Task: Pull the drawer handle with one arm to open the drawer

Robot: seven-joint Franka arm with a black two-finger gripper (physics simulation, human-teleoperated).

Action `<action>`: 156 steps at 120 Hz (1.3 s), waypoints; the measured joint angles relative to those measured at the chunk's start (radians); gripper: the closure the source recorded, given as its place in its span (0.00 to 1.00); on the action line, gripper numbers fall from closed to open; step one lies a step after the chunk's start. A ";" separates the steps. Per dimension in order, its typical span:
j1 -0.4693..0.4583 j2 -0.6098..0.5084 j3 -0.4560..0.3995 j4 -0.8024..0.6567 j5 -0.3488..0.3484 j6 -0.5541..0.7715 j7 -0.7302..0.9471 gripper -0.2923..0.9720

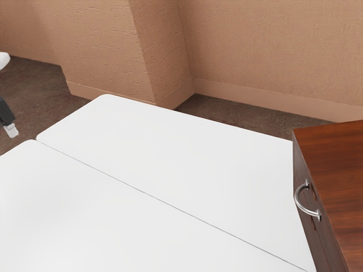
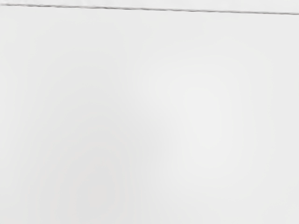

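A smooth white worktop point(image 1: 170, 164), split by a thin straight seam point(image 1: 142, 190), runs to a dark, glossy wood-grain drawer unit point(image 1: 334, 181) at its edge on the exterior view's right. A curved, silvery metal handle point(image 1: 296, 199) bows out from the unit's front. Over the opposite edge a black-and-white end effector point(image 1: 8, 122) pokes in; clenched or released, I cannot tell.

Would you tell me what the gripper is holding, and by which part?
Nothing that shows: the drawer handle is untouched, far from the arm.
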 joint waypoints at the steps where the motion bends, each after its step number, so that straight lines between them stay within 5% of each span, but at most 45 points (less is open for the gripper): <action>1: 0.000 0.000 0.000 0.000 -0.001 0.004 0.007 0.23; 28: -0.197 -0.001 -0.001 0.000 -0.016 0.059 0.163 0.23; 50: -0.445 -0.140 -0.055 0.066 0.028 0.072 0.226 0.23; 65: -0.626 -0.071 -0.068 0.031 0.031 0.078 0.221 0.23; 79: -0.699 0.070 -0.072 0.033 -0.001 0.110 0.278 0.23; 112: -0.657 0.128 -0.103 0.038 -0.011 0.219 0.506 0.23; 127: -0.473 0.096 -0.308 0.021 0.014 0.240 0.597 0.23; 156: -0.303 -0.092 -0.584 -0.270 0.148 0.381 0.725 0.23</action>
